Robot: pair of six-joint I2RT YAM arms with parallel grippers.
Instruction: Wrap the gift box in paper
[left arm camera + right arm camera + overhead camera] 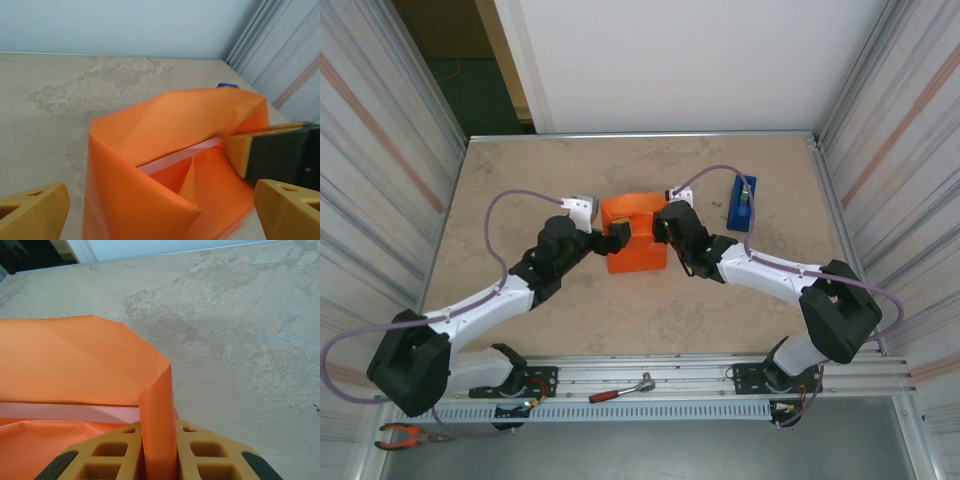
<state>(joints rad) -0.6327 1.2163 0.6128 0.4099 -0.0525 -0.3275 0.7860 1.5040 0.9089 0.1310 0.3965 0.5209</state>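
Right gripper (157,442) clamped on flap of bright orange paper sheet (65,360), probably to draw it over small pale pink gift box (180,154); left gripper (160,207) spread wide beside box, likely readying crease.

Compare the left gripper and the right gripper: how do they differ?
The left gripper stands wide open, its jaws either side of the paper with no grip on it; the right gripper is shut on an upright flap of that paper. In the top view the left gripper is at the bundle's left side, the right gripper at its right. Both are yellow-tipped and at the paper.
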